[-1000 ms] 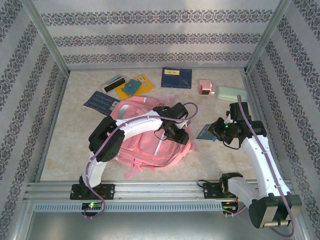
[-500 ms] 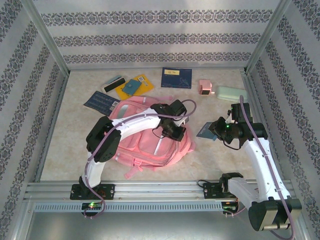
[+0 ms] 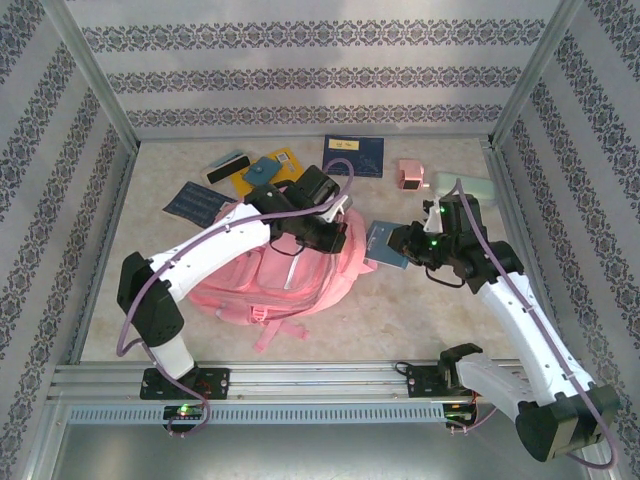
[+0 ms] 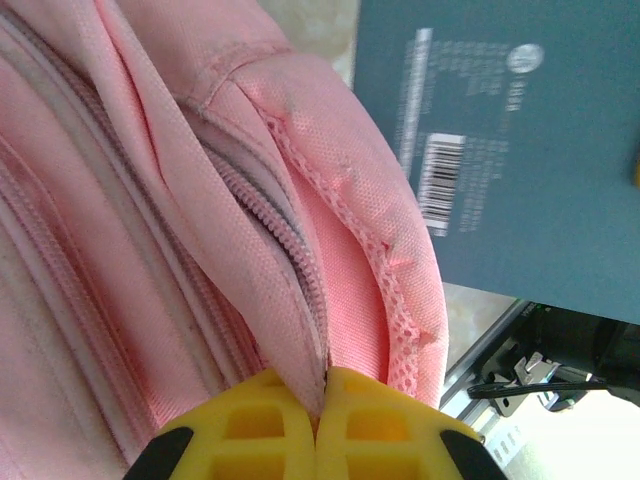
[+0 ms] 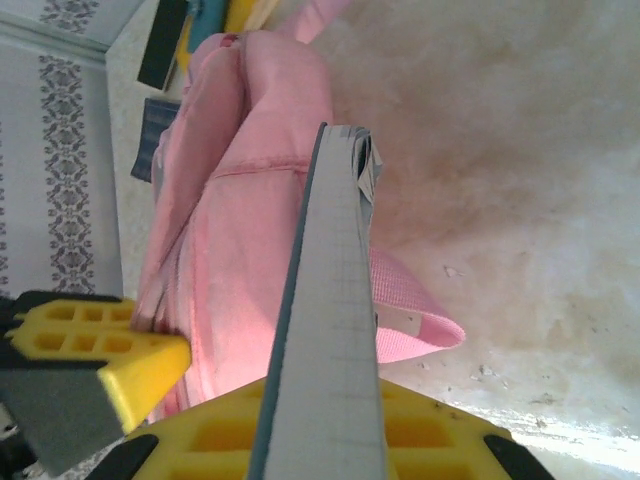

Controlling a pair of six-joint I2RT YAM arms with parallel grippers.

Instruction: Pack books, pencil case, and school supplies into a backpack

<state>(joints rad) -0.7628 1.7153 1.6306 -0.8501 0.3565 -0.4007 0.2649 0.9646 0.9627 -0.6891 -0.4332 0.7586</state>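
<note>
Backpack [image 3: 280, 275] is shifting left; your left fingers [image 4: 250, 425] are pinching its zipper flap [image 4: 250, 260], right fingers [image 5: 210, 440] gripping the teal book [image 3: 383, 247]. You're risking the flap slipping, blocking entry.

Nothing legible anywhere.

Teal book [image 4: 500, 150], left wrist view: barcode [image 4: 440, 185] on the cover, lines of white small print beside it, all too fine to read.

Far centre, navy book [image 3: 353, 155]: yellow label [image 3: 345, 146], lettering unreadable.

Matt cloth backpack [image 4: 120, 220], smooth paper book [image 4: 530, 140]
</note>
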